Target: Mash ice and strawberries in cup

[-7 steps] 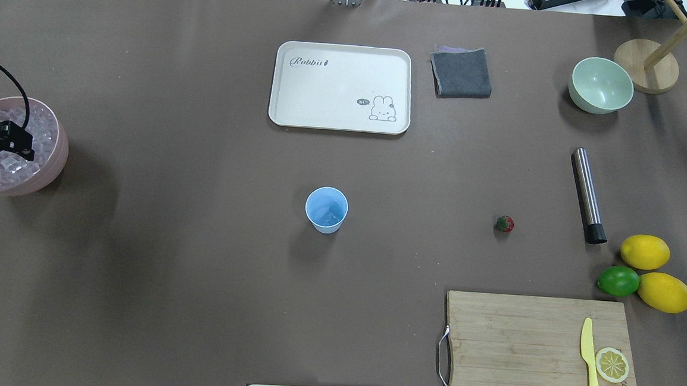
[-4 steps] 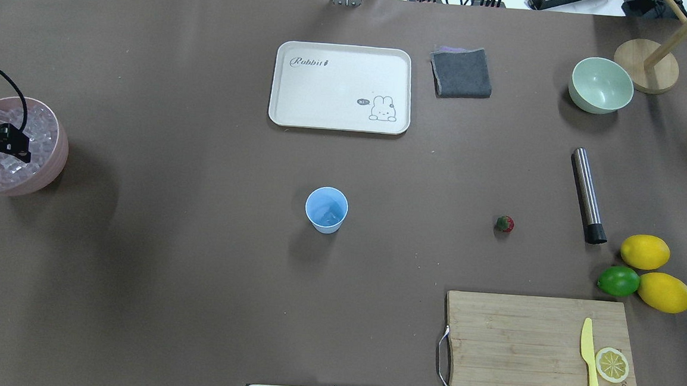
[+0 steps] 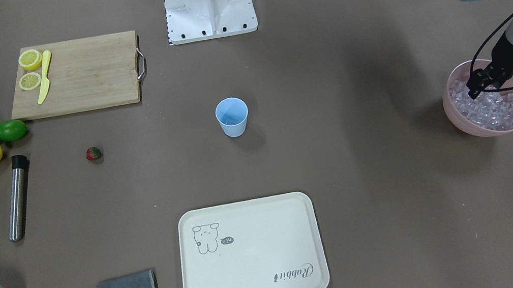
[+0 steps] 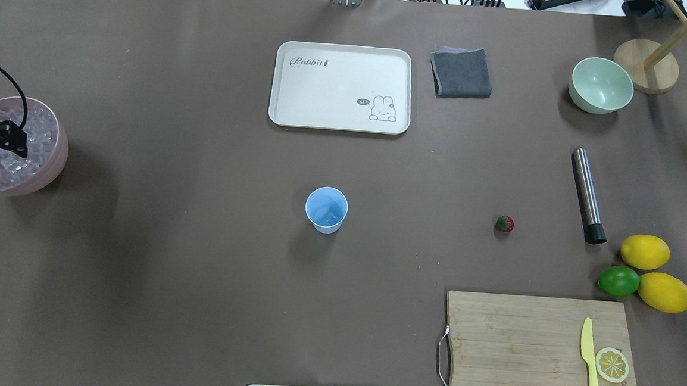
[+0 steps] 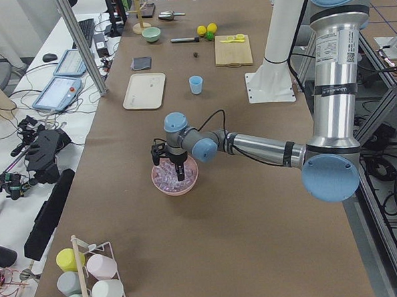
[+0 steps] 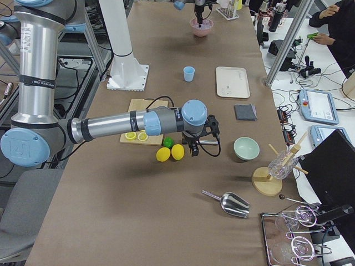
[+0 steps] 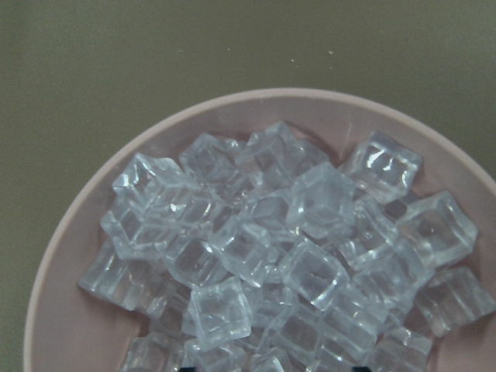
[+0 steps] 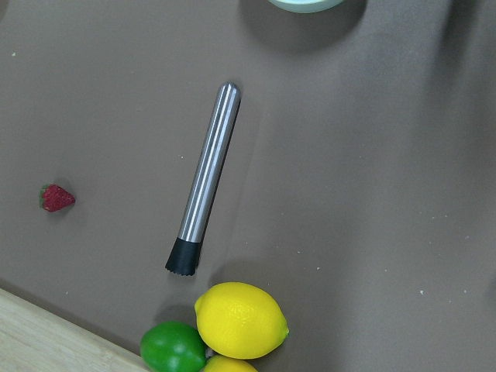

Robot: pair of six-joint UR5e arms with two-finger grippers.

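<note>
Since 1 s ago the left gripper (image 3: 502, 87) has slid a bit toward the table's left edge in the overhead view, still over the pink bowl (image 3: 458, 119); nothing else has shifted.

The table (image 4: 165, 277) is covered w/ a plain brown sheet. Along one side run white benches w/ cables, tablets and gear, and a person's dark sleeve (image 6: 326, 16) shows at one bench.

The left gripper has its jaws wide apart w/ nothing held btwn them. The tips are just above or among the ice (image 7: 310, 201); can't tell if they're touching. The right gripper (image 6: 195, 145) hangs near the lemons (image 8: 240, 318), its jaws wide apart.

The ice is clear glassy cubes, heaped in the pink bowl at the table's left end. The cup (image 4: 326, 210) is light blue, upright, mid-table, well apart from the bowl. The strawberry (image 4: 504, 224) is small and red w/ a green top. It lies on the sheet btwn the cup and the steel muddler (image 4: 586, 193), touching neither.
</note>
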